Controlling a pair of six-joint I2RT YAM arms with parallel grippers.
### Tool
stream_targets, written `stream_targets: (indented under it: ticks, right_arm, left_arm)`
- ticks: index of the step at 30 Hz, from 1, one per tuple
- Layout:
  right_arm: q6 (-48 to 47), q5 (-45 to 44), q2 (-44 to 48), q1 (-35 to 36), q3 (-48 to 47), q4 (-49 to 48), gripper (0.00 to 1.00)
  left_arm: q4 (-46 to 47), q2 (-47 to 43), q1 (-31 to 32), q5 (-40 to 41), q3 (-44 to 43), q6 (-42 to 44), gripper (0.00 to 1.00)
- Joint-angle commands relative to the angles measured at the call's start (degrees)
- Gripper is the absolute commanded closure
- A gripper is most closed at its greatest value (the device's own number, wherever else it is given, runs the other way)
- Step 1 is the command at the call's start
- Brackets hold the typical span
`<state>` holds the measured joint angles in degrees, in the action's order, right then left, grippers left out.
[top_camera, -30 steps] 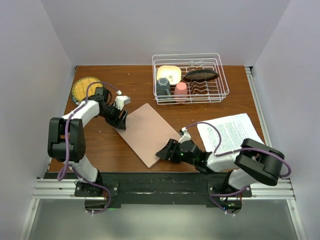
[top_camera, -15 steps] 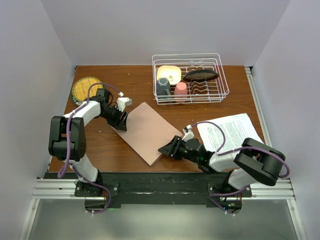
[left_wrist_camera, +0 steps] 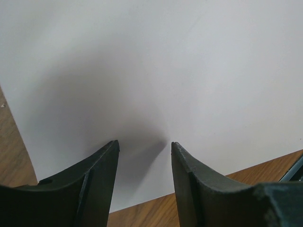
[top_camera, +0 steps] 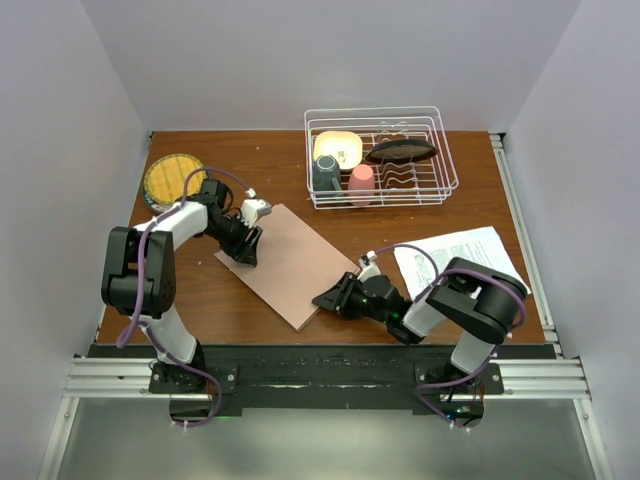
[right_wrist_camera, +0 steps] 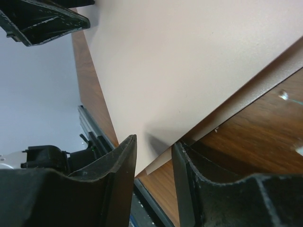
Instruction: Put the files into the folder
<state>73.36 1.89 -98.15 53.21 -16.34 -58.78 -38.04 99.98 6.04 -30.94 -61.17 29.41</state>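
We see the folder [top_camera: 290,262] lying closed mid-tabletop [top_camera: 200,290]. The left hand [top_camera: 244,252], fingers spread, rests at its far-left edge. The right hand [top_camera: 326,299], fingers parted, straddles its near corner. The files [top_camera: 468,258] lie to the right.

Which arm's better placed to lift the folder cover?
Probably right: right gripper is open with the folder's near corner between its fingers, where two leaf edges show. Left gripper, also open, sits over the flat cover.

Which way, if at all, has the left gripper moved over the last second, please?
Yes: the left gripper has shifted slightly right, away from the yellow plate and further over the folder.
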Motion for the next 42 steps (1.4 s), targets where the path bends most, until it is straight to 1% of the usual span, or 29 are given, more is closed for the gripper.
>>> stream_targets:
  ticks: [1, 3, 6, 9, 10, 12, 13, 14, 15, 16, 17, 18, 19, 20, 22, 24, 26, 27, 28, 30, 31, 32, 33, 34, 35, 36, 37, 38, 42]
  right_arm:
    - [0.8, 0.2, -1.6, -0.4, -2.0, -5.9, 0.68]
    - [0.8, 0.1, -1.7, -0.4, -1.9, -6.7, 0.76]
    - [1.0, -0.8, -1.3, -0.5, -1.3, -6.3, 0.82]
    - [0.7, -1.0, -1.5, -0.5, -1.7, -6.2, 0.93]
    - [0.3, -1.0, -1.7, -0.5, -2.0, -6.4, 1.00]
    - [-0.9, -1.0, -0.6, -0.5, -2.7, -4.9, 1.00]
    - [-2.9, -1.4, 1.6, -0.6, -3.5, -3.2, 1.00]
    - [-4.1, -1.8, 3.6, -0.1, -3.8, 1.8, 1.00]
    - [-5.6, -2.8, 5.8, 0.2, -4.1, 4.9, 1.00]
    - [-9.1, -4.3, 8.1, 0.7, -4.7, 8.5, 1.00]
    - [-11.1, -8.1, 14.2, 2.0, -5.3, 16.7, 1.00]
    - [-13.1, -11.1, 17.0, 3.1, -6.8, 21.2, 1.00]
    - [-17.4, -14.2, 20.5, 6.0, -8.0, 25.6, 1.00]
    - [-18.7, -20.8, 25.7, 7.4, -9.1, 34.1, 1.00]
    - [-22.3, -24.9, 30.5, 10.3, -10.7, 39.4, 1.00]
    - [-24.3, -30.1, 36.0, 12.0, -12.0, 45.7, 1.00]
    - [-27.4, -34.0, 38.5, 16.0, -12.8, 50.9, 1.00]
    - [-28.6, -37.8, 39.6, 17.7, -14.1, 52.4, 1.00]
    - [-31.1, -39.6, 39.6, 21.3, -14.6, 53.5, 1.00]
    - [-33.6, -45.0, 37.5, 25.7, -18.1, 57.5, 1.00]
    - [-35.6, -51.6, 36.1, 30.2, -19.9, 58.6, 1.00]
    - [-36.9, -55.5, 34.5, 32.2, -22.0, 63.1, 1.00]
    - [-37.9, -58.6, 32.4, 34.1, -26.4, 64.7, 1.00]
    - [-41.1, -64.1, 28.5, 36.8, -28.8, 66.1, 1.00]
    - [-41.8, -66.5, 26.0, 37.8, -31.3, 69.6, 1.00]
    - [-42.8, -68.8, 24.1, 39.0, -35.5, 70.8, 1.00]
    - [-46.1, -71.7, 20.4, 41.0, -37.2, 71.3, 1.00]
    - [-48.3, -74.5, 19.0, 41.7, -38.5, 71.5, 1.00]
    - [-56.3, -79.1, 13.3, 44.5, -43.4, 71.6, 1.00]
  left_arm:
    - [-1.9, 1.8, 0.7, 0.7, 0.7, 2.0, 0.47]
    - [-1.9, 1.9, 0.8, 0.8, 0.8, 2.1, 0.48]
    - [-1.9, 1.3, 1.1, 0.7, 0.9, 2.1, 0.48]
    - [-2.2, 0.5, 1.7, 1.0, 1.0, 2.1, 0.48]
    - [-2.5, 0.1, 1.7, 1.1, 1.0, 1.9, 0.48]
    - [-3.3, -1.8, 1.7, 1.1, -0.3, 1.2, 0.43]
    - [-5.2, -2.9, 1.6, 0.9, -1.4, -0.2, 0.39]
    - [-6.2, -4.3, 1.4, 0.7, -4.4, -1.3, 0.24]
    - [-7.1, -7.7, 0.7, 0.7, -6.3, -2.8, 0.18]
    - [-8.9, -9.4, 0.1, 1.2, -8.6, -6.4, 0.15]
    - [-10.0, -10.9, -0.5, 1.8, -13.9, -8.4, 0.01]
    - [-13.9, -13.0, -1.6, 2.0, -17.2, -9.7, 0.00]
    - [-16.1, -13.8, -1.9, 2.1, -23.7, -11.0, 0.00]
    - [-17.9, -14.4, -2.1, 3.2, -26.6, -11.9, 0.00]
    - [-22.6, -16.4, -2.4, 4.8, -33.0, -13.9, 0.00]
    - [-25.3, -18.8, -2.5, 5.7, -35.5, -15.4, 0.00]
    - [-26.6, -20.3, -2.5, 5.5, -37.4, -17.9, 0.00]
    - [-27.3, -21.6, -2.5, 5.5, -37.6, -18.9, 0.00]
    - [-27.4, -22.4, -2.5, 4.9, -37.1, -20.0, 0.00]
    - [-27.2, -24.0, -2.6, 5.0, -35.3, -20.1, 0.00]
    - [-27.6, -24.0, -2.6, 4.7, -34.0, -19.3, 0.00]
    - [-28.3, -23.7, -2.6, 4.3, -33.8, -18.8, 0.00]
    - [-29.8, -22.8, -2.6, 3.9, -33.9, -18.3, 0.00]
    - [-30.5, -22.2, -2.6, 2.9, -35.3, -18.0, 0.00]
    - [-30.9, -21.9, -2.6, 2.4, -36.3, -17.8, 0.00]
    - [-31.3, -21.7, -2.6, 1.7, -37.2, -17.9, 0.00]
    - [-31.1, -21.7, -2.6, 0.8, -38.8, -17.8, 0.00]
    - [-31.1, -21.7, -2.6, 0.9, -39.5, -18.0, 0.00]
    - [-30.6, -21.7, -2.6, 3.3, -39.6, -18.3, 0.00]
